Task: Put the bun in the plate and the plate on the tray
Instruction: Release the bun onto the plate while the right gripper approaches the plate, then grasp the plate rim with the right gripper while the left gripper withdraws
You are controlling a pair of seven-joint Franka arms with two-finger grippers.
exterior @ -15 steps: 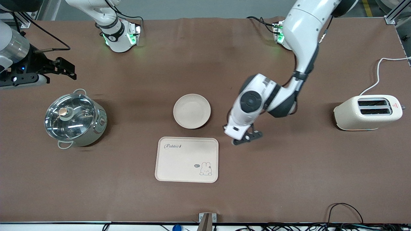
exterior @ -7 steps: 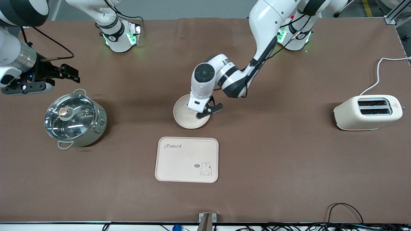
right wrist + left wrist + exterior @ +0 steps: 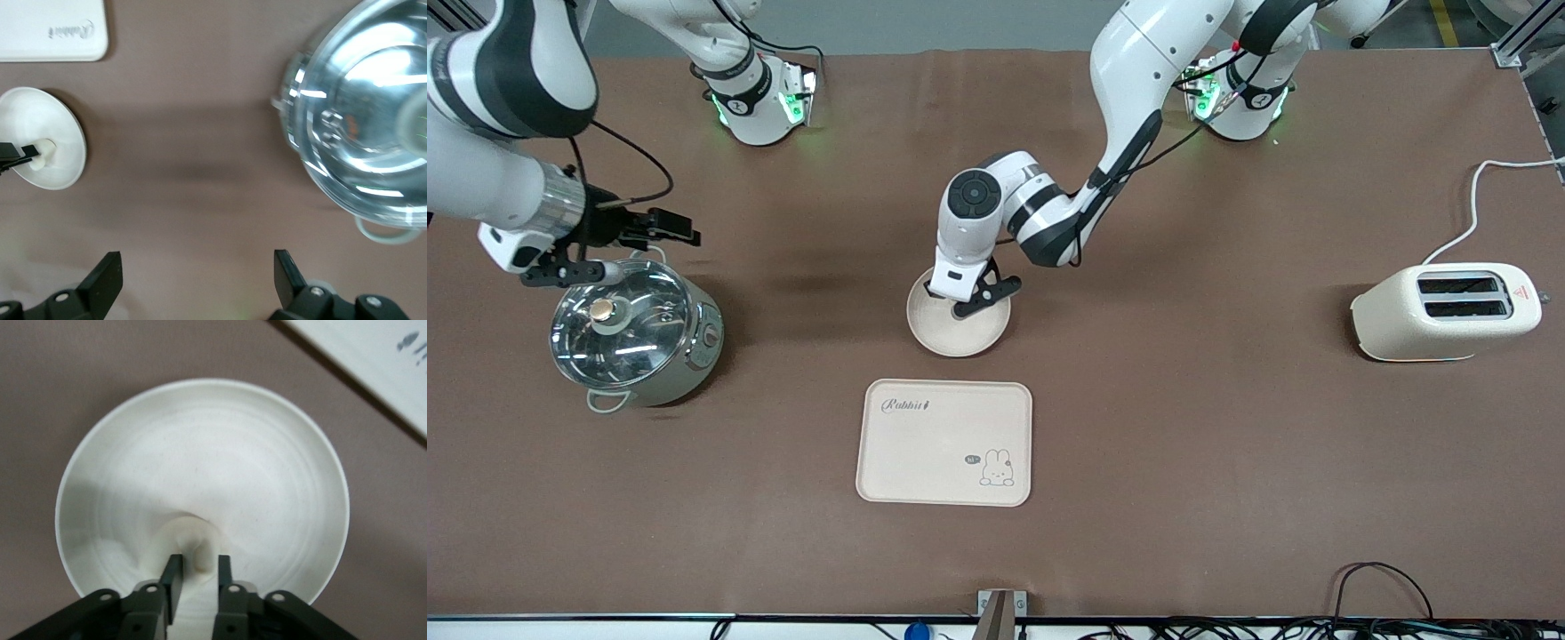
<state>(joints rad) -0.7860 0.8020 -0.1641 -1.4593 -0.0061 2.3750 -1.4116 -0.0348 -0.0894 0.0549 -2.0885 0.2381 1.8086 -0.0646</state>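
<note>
The round cream plate (image 3: 960,336) lies on the brown table, farther from the front camera than the Rabbit tray (image 3: 944,442). My left gripper (image 3: 971,300) is low over the plate, opening to let go of the small pale bun (image 3: 200,548), which rests against the plate's floor (image 3: 200,453). The front view hides the bun under the hand. The right wrist view shows the bun (image 3: 45,152) on the plate (image 3: 40,123) with a black finger at it. My right gripper (image 3: 679,229) is open and empty in the air beside the pot; its own view shows bare table between its fingertips (image 3: 197,263).
A steel pot with a glass lid (image 3: 636,329) stands toward the right arm's end of the table and shows in the right wrist view (image 3: 367,133). A cream toaster (image 3: 1445,311) with a white cord stands toward the left arm's end. A tray corner shows in each wrist view (image 3: 373,360) (image 3: 53,30).
My left gripper moved from the table beside the tray to over the plate and settled low on it. My right gripper moved in toward the pot.
</note>
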